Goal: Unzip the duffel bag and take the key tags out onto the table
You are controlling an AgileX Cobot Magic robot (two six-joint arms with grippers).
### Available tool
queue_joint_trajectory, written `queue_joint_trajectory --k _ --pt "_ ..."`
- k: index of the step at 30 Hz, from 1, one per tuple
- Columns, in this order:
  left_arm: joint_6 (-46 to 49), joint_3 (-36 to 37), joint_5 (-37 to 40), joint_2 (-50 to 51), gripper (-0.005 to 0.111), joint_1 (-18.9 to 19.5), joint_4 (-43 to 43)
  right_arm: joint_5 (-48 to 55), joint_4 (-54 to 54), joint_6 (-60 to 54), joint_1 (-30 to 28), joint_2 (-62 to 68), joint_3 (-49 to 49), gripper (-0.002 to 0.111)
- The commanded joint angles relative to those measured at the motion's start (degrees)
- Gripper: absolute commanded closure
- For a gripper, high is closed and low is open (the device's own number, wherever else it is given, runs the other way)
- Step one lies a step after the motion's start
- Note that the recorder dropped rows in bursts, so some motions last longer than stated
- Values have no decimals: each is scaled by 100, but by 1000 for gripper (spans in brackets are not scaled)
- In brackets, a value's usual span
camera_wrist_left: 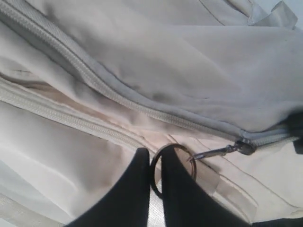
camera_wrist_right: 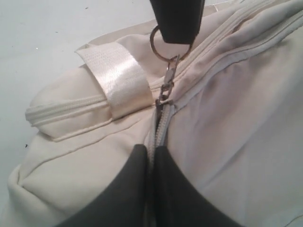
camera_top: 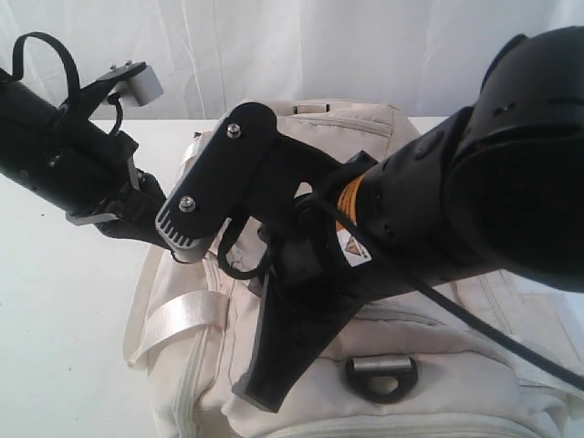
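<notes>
Right arm (camera_top: 438,210) across duffel bag (camera_top: 438,394) (strap (camera_top: 178,324), D-ring (camera_top: 381,376) alongside), zipper (camera_wrist_right: 161,127) seemingly closed

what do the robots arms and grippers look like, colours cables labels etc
Both arms are black tubes. The right arm carries an orange band and a white warning label, with a black cable along it. The left arm has a looped black cable and a grey box. The left gripper and right gripper have flat black tapered fingers.

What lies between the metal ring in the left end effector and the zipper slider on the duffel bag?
A small metal clip joins the ring to the slider; the right wrist view shows it clearly.
</notes>
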Motion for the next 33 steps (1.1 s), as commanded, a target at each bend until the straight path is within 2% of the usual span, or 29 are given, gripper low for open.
queue_joint_trajectory --k 1,4,8,11,16,19,24,27,29,30,33 --pt "486 -219 -396 -370 107 264 496 1119 39 59 -4 -235 19 108" --pt "856 -218 40 -730 107 264 -63 1059 39 59 -4 -235 19 108" --pt "907 -116 500 -1089 107 264 -208 860 39 141 -4 -235 19 108" --pt "1056 229 513 -1229 107 264 -508 669 39 168 -4 -235 19 108" --pt "1951 899 580 -1241 107 254 -1703 460 39 277 -4 -235 19 108" --pt "2454 1070 709 -1241 107 254 -2250 438 49 277 -4 -235 19 108" --pt "2543 1091 748 -1241 107 254 -2322 529 39 250 -4 -235 -20 108" --pt "2543 1091 759 -1241 107 254 -2322 665 -47 83 -4 -287 -193 96" --pt "2543 1091 756 -1241 107 254 -2310 731 -90 83 -4 -327 -321 82" --pt "2543 1091 756 -1241 107 254 -2310 768 -129 83 -4 -340 -397 70" --pt "2532 1091 756 -1241 107 254 -2280 869 -387 225 -15 -352 -602 45"
